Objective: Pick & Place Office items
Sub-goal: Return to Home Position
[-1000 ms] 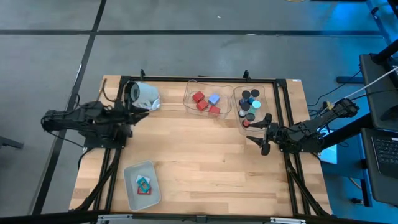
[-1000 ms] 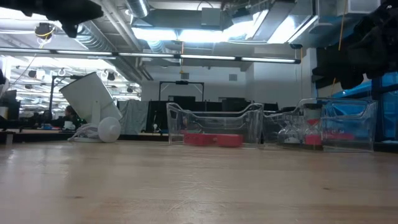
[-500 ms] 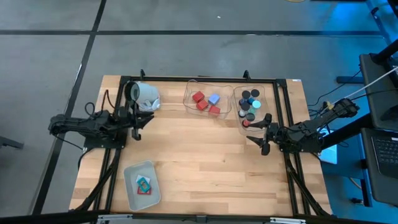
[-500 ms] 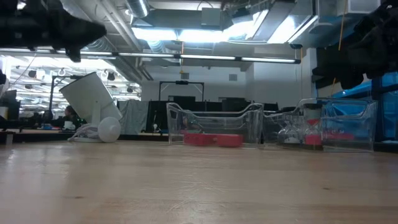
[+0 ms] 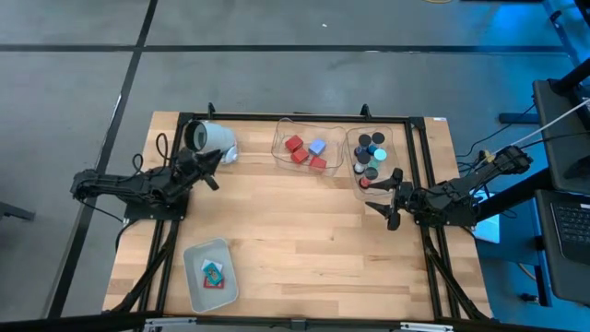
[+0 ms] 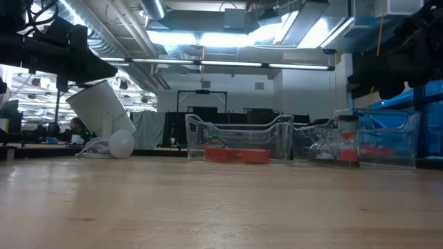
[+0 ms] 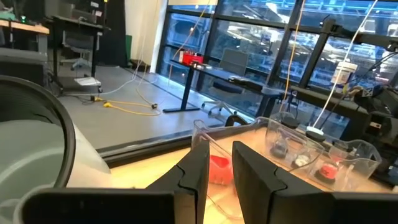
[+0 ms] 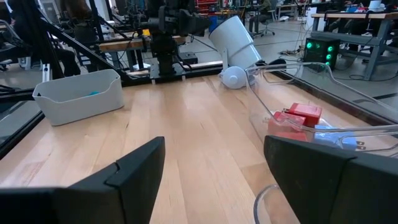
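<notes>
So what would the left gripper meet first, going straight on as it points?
Probably the clear rectangular plastic bin holding red and pale blue blocks: the left gripper aims at it, past the large white cylinder, though depth is unclear.

Along the far edge of the surface, three things are set in a row: a large cylinder is placed at the left, a first bin holding the blocks is placed in the middle, and a second bin, just beside it on the right, is loaded with the stubby cylinders. A third bin is set well apart from these, near the front left corner, and the flat cards are laid in it. The left tool is held just in front of the large cylinder, and the right tool is held at the near end of the second bin, close to the right edge.
</notes>
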Available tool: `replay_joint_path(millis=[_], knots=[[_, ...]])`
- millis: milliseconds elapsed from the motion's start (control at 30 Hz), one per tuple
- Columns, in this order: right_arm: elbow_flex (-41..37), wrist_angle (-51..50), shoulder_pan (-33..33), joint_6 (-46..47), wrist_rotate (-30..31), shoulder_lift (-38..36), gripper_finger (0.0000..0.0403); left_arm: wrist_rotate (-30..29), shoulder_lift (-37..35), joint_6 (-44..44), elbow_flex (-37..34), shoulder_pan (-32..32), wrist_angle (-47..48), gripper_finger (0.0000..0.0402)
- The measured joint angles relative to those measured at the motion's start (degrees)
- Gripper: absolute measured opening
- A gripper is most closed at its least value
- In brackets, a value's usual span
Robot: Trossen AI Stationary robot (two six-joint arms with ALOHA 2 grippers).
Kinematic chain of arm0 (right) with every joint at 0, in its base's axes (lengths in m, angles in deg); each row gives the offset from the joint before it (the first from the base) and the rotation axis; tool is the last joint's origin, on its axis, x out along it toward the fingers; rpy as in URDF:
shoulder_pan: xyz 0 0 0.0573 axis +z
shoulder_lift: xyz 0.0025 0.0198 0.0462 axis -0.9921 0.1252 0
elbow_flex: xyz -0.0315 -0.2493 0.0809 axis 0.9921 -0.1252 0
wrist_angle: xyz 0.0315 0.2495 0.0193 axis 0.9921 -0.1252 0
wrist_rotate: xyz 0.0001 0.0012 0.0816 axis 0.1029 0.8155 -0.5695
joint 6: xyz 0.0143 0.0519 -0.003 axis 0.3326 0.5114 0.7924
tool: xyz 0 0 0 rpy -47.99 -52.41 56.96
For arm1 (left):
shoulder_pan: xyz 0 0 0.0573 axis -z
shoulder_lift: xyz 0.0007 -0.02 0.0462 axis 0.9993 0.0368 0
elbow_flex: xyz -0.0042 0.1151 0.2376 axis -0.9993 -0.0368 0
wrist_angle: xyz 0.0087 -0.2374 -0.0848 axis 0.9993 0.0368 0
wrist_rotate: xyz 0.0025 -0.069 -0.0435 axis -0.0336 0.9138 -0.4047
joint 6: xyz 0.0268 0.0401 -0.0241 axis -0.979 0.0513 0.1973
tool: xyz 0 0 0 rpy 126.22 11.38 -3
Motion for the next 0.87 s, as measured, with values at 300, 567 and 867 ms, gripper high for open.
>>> replay_joint_path(millis=[300,567,867], knots=[[0.0,0.0,0.0,0.0,0.0,0.0,0.0277,0.2,0.0,0.2,0.0,0.0,0.0,0.0070],[0.0,0.0,0.0,0.0,0.0,0.0,0.0277,0.3,0.0,0.2,0.0,0.0,0.0,0.0070],[0.0,0.0,0.0,0.0,-0.2,0.0,0.0277,0.3,0.0,0.2,0.0,0.0,0.0,0.0071]])
